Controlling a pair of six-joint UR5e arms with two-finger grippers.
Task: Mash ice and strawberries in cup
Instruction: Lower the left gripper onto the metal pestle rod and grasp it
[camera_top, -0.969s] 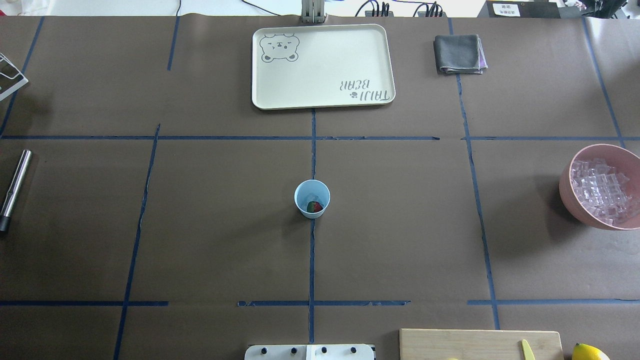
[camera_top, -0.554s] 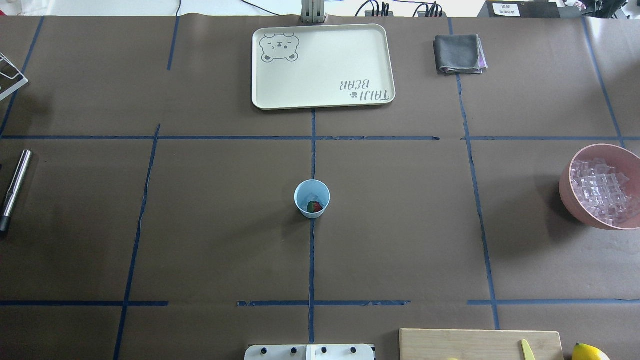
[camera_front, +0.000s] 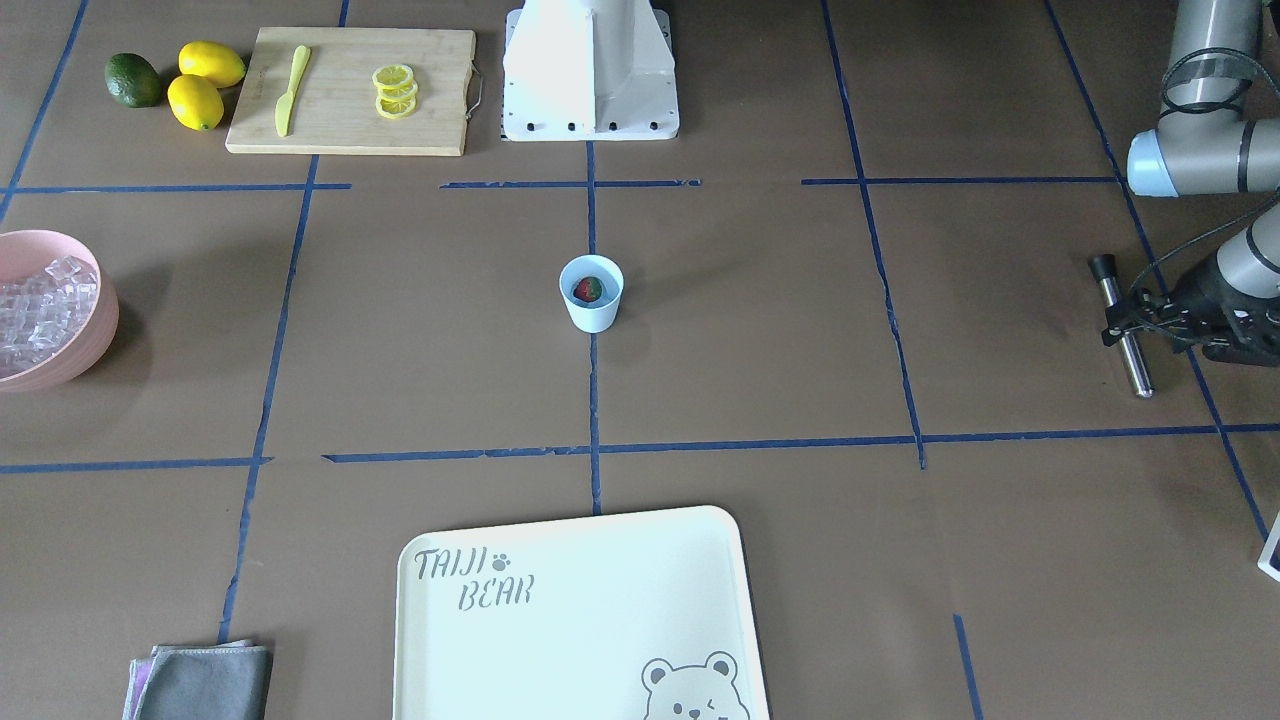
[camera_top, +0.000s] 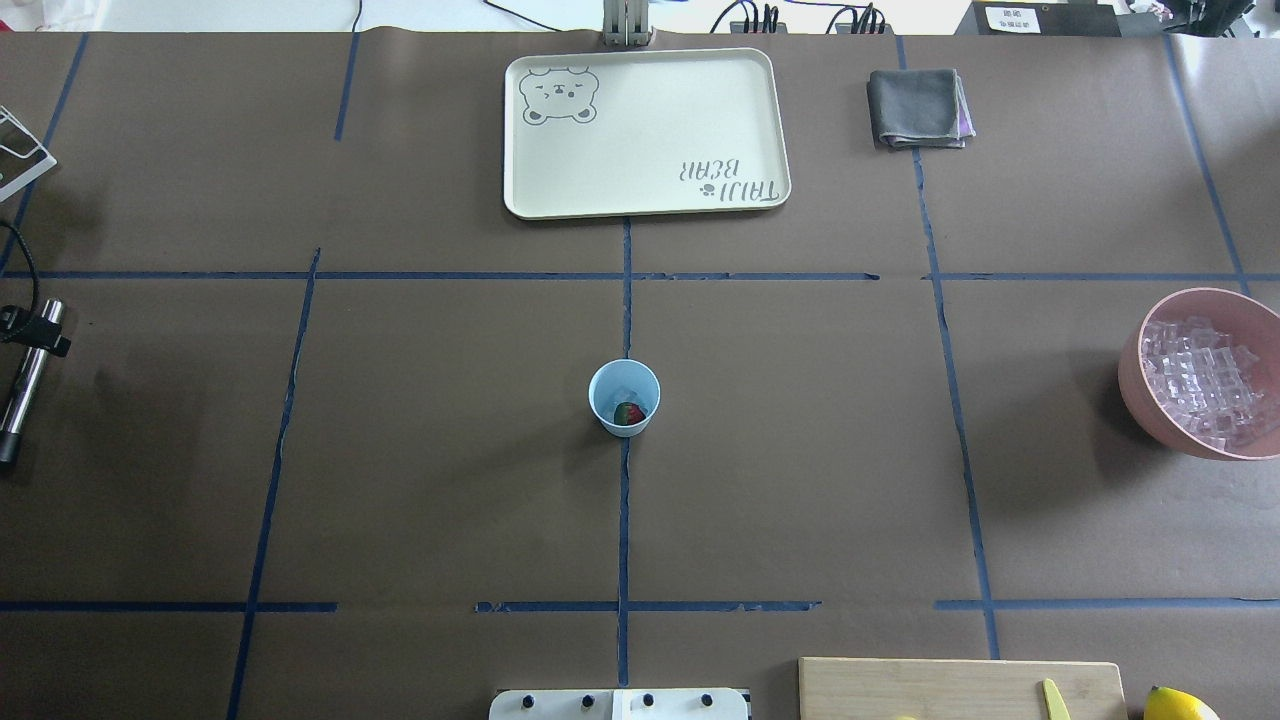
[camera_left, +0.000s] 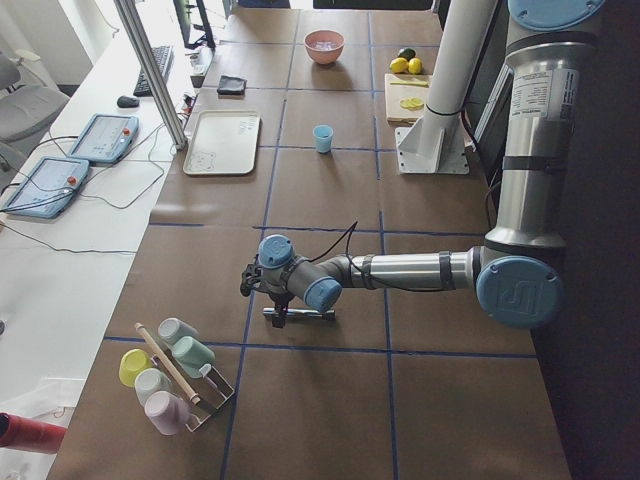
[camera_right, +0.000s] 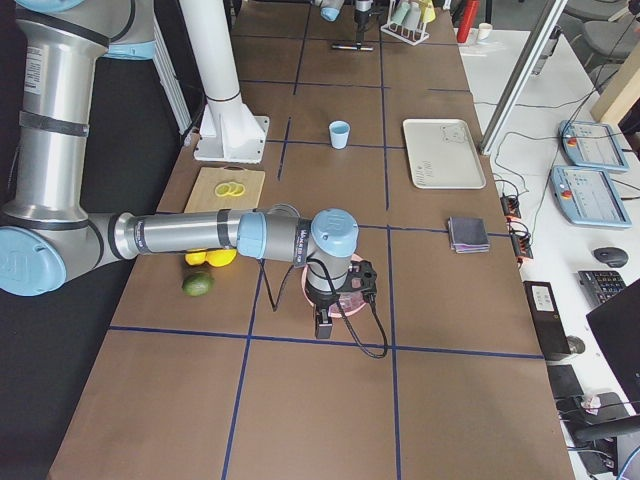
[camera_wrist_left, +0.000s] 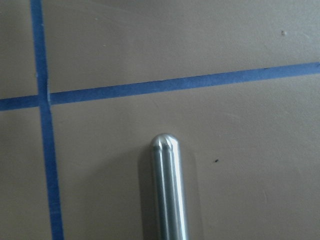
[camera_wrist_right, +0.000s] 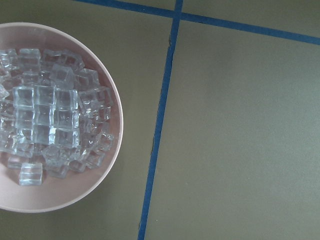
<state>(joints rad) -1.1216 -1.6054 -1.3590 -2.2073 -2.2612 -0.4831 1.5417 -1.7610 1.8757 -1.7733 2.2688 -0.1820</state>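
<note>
The light-blue cup (camera_top: 624, 397) stands upright at the table's centre, also in the front view (camera_front: 591, 292). A red strawberry (camera_top: 629, 413) lies inside it beside a clear ice cube (camera_top: 620, 383). More ice (camera_wrist_right: 47, 115) fills the pink bowl (camera_top: 1135, 385) at the right edge. My left gripper (camera_top: 33, 335) is open, its fingers on either side of a metal rod (camera_top: 22, 400) lying at the far left; in the front view (camera_front: 1128, 318) it is low over the rod (camera_front: 1136, 367). My right gripper (camera_right: 325, 318) hangs above the pink bowl; it is open.
A cream bear tray (camera_top: 645, 130) and a folded grey cloth (camera_top: 918, 107) lie at the far side. A cutting board (camera_front: 350, 125) with lemon slices and a yellow knife, two lemons and an avocado (camera_front: 133, 80) sit near the base. A rack of cups (camera_left: 175, 375) stands past the rod.
My left gripper has come into the overhead view at the left edge and now sits over the rod's far end. The cup, bowl and rod have not moved.
</note>
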